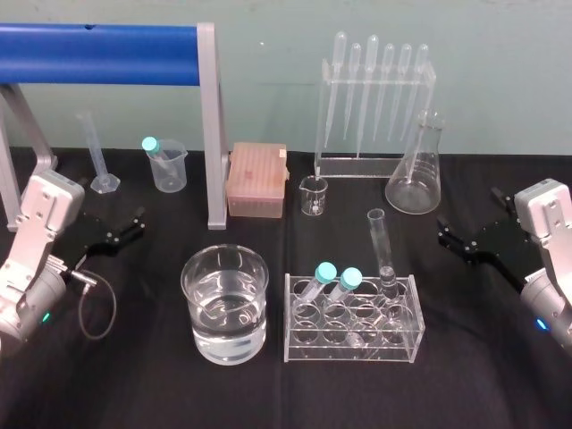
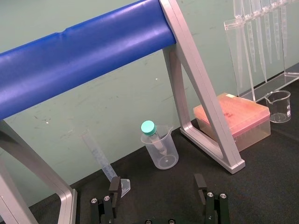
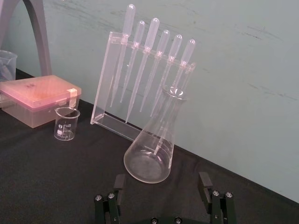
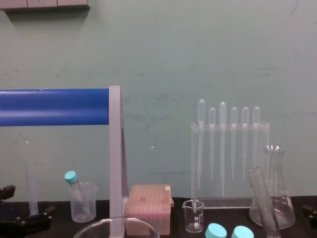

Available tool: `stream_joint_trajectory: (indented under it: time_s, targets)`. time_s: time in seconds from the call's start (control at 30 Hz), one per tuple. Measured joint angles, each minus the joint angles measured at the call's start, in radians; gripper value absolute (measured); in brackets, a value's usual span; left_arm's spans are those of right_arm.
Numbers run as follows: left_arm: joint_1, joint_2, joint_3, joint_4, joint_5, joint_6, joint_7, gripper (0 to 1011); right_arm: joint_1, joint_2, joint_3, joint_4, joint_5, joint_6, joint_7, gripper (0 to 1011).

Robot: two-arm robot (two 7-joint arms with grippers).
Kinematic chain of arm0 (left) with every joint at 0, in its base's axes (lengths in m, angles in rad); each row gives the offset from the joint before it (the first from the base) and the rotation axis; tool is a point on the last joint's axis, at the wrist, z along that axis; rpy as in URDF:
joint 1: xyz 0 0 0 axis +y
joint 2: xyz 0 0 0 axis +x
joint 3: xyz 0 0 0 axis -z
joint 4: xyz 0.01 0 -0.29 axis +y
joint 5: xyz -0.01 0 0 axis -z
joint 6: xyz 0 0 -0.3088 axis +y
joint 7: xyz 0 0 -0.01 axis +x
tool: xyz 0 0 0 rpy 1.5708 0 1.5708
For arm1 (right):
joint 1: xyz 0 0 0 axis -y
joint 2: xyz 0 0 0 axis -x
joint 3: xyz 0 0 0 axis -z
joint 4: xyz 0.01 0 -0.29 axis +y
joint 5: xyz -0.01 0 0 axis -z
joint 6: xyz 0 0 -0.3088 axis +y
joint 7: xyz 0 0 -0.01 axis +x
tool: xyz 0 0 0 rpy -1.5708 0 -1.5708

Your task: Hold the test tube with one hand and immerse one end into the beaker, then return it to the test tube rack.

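The test tube is clear and uncapped, and it leans in the back right of the clear test tube rack; its upper part also shows in the chest view. The beaker, wide and part full of water, stands just left of the rack. My left gripper hovers open at the table's left, well clear of the beaker, with nothing between its fingers. My right gripper is open and empty to the right of the rack, its fingers facing the conical flask.
Two teal-capped tubes lean in the rack's back left. Behind stand a conical flask, a pipette stand, a small glass beaker, a pink tip box, a plastic beaker and a graduated cylinder. A blue-bar frame's post rises behind the beaker.
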Motion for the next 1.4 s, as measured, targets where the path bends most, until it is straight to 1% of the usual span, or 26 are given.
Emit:
stream_joint_trajectory:
  time_s: [0.37, 0.47, 0.53, 0.6, 0.63, 0.67, 0.77, 0.83, 0.87, 0.9, 0.93, 0.97, 1.1, 1.13, 1.2, 1.27, 1.3, 1.4]
  targets:
    - [0.000, 0.000, 0.000, 0.000, 0.000, 0.000, 0.000, 1000, 0.000, 0.000, 0.000, 0.000, 0.000, 0.000, 0.000, 1000]
    - [0.000, 0.000, 0.000, 0.000, 0.000, 0.000, 0.000, 1000, 0.001, -0.005, 0.016, 0.000, 0.006, 0.000, 0.003, 1000]
    - [0.000, 0.000, 0.000, 0.000, 0.000, 0.000, 0.000, 1000, 0.000, -0.009, 0.032, -0.004, 0.028, -0.003, 0.015, 1000]
    - [0.000, 0.000, 0.000, 0.000, 0.000, 0.000, 0.000, 1000, -0.008, -0.010, 0.082, -0.032, 0.117, -0.019, 0.074, 1000]
    - [0.000, 0.000, 0.000, 0.000, 0.000, 0.000, 0.000, 1000, -0.008, -0.010, 0.082, -0.032, 0.117, -0.019, 0.074, 1000]
    - [0.000, 0.000, 0.000, 0.000, 0.000, 0.000, 0.000, 1000, -0.014, -0.008, 0.106, -0.052, 0.172, -0.029, 0.118, 1000]
    - [0.000, 0.000, 0.000, 0.000, 0.000, 0.000, 0.000, 1000, -0.025, 0.000, 0.139, -0.085, 0.257, -0.048, 0.200, 1000]
    - [0.000, 0.000, 0.000, 0.000, 0.000, 0.000, 0.000, 1000, -0.041, 0.017, 0.169, -0.133, 0.342, -0.079, 0.313, 1000]
    - [0.000, 0.000, 0.000, 0.000, 0.000, 0.000, 0.000, 1000, -0.041, 0.017, 0.169, -0.133, 0.342, -0.079, 0.313, 1000]
    - [0.000, 0.000, 0.000, 0.000, 0.000, 0.000, 0.000, 1000, -0.048, 0.026, 0.177, -0.154, 0.379, -0.094, 0.376, 1000]
    - [0.000, 0.000, 0.000, 0.000, 0.000, 0.000, 0.000, 1000, -0.052, 0.031, 0.179, -0.164, 0.395, -0.101, 0.406, 1000]
    - [0.000, 0.000, 0.000, 0.000, 0.000, 0.000, 0.000, 1000, -0.056, 0.040, 0.182, -0.181, 0.422, -0.109, 0.462, 1000]
    - [0.000, 0.000, 0.000, 0.000, 0.000, 0.000, 0.000, 1000, -0.062, 0.054, 0.178, -0.200, 0.454, -0.114, 0.556, 1000]
    - [0.000, 0.000, 0.000, 0.000, 0.000, 0.000, 0.000, 1000, -0.063, 0.059, 0.172, -0.204, 0.460, -0.113, 0.591, 1000]
    - [0.000, 0.000, 0.000, 0.000, 0.000, 0.000, 0.000, 1000, -0.062, 0.065, 0.160, -0.206, 0.461, -0.106, 0.633, 1000]
    - [0.000, 0.000, 0.000, 0.000, 0.000, 0.000, 0.000, 1000, -0.059, 0.068, 0.149, -0.206, 0.460, -0.095, 0.657, 1000]
    - [0.000, 0.000, 0.000, 0.000, 0.000, 0.000, 0.000, 1000, -0.055, 0.071, 0.139, -0.205, 0.455, -0.080, 0.677, 1000]
    - [0.000, 0.000, 0.000, 0.000, 0.000, 0.000, 0.000, 1000, -0.048, 0.071, 0.124, -0.197, 0.444, -0.057, 0.693, 1000]
